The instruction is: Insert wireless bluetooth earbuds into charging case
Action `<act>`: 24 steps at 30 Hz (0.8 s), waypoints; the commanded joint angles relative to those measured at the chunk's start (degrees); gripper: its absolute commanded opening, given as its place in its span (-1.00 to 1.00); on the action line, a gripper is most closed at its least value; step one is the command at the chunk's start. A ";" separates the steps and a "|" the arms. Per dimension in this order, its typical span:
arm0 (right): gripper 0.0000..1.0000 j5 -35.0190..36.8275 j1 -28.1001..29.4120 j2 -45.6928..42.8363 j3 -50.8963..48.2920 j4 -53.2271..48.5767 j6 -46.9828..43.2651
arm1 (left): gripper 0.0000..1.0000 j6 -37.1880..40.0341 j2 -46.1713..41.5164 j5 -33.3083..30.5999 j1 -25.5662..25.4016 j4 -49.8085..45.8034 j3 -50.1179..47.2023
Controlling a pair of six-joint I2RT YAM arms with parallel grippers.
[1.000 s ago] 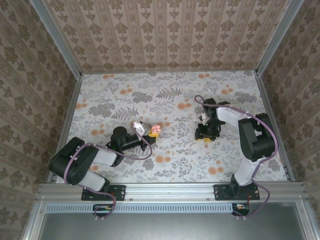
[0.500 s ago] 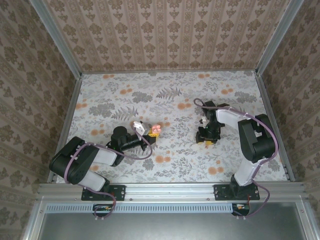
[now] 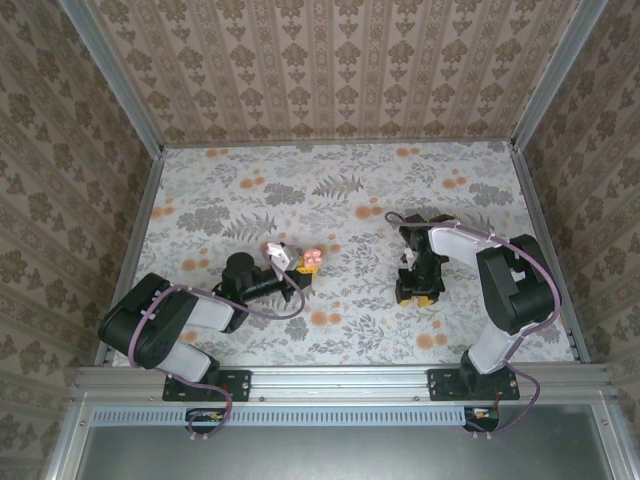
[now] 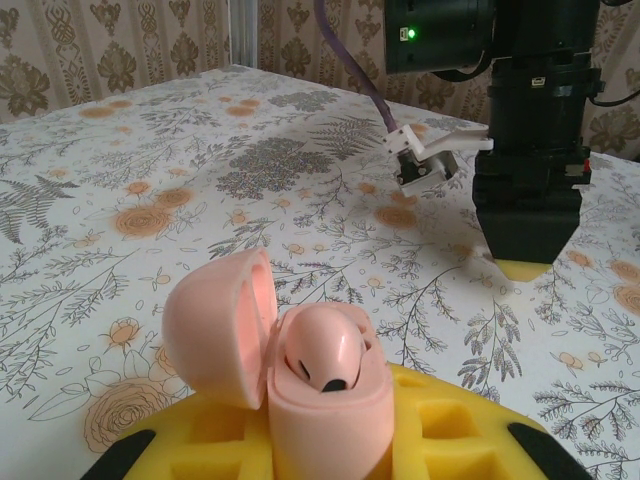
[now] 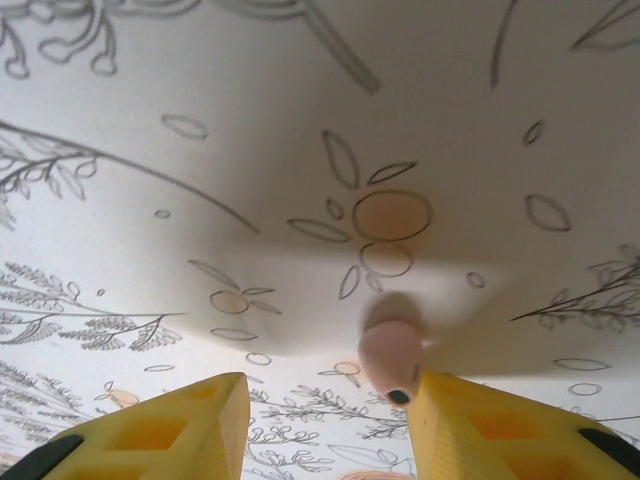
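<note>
The coral-pink charging case (image 4: pixel 325 415) stands upright between the yellow pads (image 4: pixel 455 430) of my left gripper (image 4: pixel 330 445), which is shut on it. Its lid (image 4: pixel 215 335) hangs open to the left. One of the earbuds (image 4: pixel 325 350) sits inside the case. In the top view the case (image 3: pixel 311 260) is at the left gripper's tip, left of centre. My right gripper (image 5: pixel 330 420) points down close over the table with its jaws open. The other earbud (image 5: pixel 392 360) lies on the table between the fingers, right against the inner side of the right finger (image 5: pixel 500 430).
The table (image 3: pixel 340 200) has a flowered cover with flat orange printed blots (image 5: pixel 392 215). Patterned walls (image 3: pixel 330 70) enclose it at the back and sides. In the left wrist view the right gripper (image 4: pixel 527 265) touches down ahead, its purple cable (image 4: pixel 355 70) looping behind.
The right gripper has moved toward the near edge over the table. The left arm and the case have not moved.
</note>
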 commanded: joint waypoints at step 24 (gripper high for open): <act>-0.26 7.49 1.10 5.24 7.98 -6.63 -1.17 | -0.70 0.45 -5.10 0.44 -0.07 -2.77 -0.16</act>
